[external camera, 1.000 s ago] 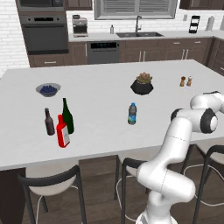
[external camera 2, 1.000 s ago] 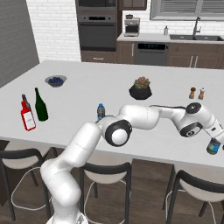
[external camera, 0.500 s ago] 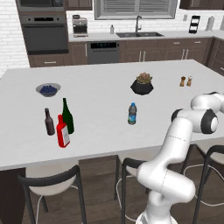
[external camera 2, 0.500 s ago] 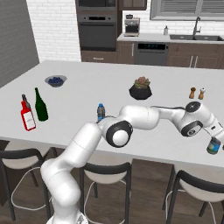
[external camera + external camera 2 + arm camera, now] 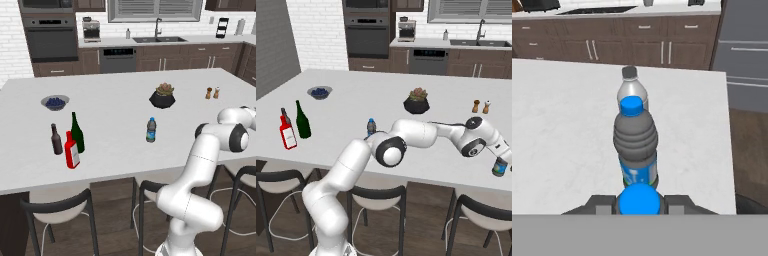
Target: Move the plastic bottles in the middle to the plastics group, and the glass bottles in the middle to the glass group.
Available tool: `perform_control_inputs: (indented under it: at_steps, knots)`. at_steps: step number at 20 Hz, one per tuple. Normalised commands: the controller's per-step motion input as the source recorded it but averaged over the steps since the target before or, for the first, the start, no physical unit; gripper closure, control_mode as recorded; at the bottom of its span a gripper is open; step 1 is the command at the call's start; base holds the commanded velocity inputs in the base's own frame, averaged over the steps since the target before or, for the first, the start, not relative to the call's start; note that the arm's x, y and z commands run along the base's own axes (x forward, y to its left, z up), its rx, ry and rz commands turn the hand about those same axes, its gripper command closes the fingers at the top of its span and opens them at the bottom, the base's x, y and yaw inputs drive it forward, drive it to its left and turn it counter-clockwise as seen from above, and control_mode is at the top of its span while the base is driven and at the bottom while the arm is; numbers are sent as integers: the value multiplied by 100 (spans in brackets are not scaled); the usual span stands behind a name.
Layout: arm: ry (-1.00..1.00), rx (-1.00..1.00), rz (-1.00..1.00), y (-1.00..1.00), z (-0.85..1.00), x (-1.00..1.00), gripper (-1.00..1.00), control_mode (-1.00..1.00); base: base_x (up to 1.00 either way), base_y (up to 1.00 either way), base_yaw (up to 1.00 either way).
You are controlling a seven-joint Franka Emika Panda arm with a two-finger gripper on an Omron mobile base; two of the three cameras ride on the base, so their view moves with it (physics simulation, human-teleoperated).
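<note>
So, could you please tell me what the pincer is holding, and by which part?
The pincer is shut on a blue-capped plastic bottle, gripping it just below the cap.

This is a home kitchen. A big white tabletop (image 5: 115, 115) stands in the middle, with dark stools (image 5: 55, 210) at its 6 o'clock edge. At 12 o'clock, brown cabinets (image 5: 170, 62) run along a white brick wall (a window sits over them). There is a sink tap (image 5: 158, 26), a dishwasher (image 5: 118, 59), a wall oven (image 5: 51, 41) and a coffee machine (image 5: 91, 30).
</note>
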Motion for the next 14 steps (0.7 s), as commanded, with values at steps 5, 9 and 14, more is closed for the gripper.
perform_control_inputs:
  at_steps: [5,9,14]
  knots:
    - [0,0,0,1,0,0,100,-100,0,0,0]
    - [0,0,0,0,0,0,100,-100,0,0,0]
    - [0,0,0,0,0,0,-100,-100,0,0,0]
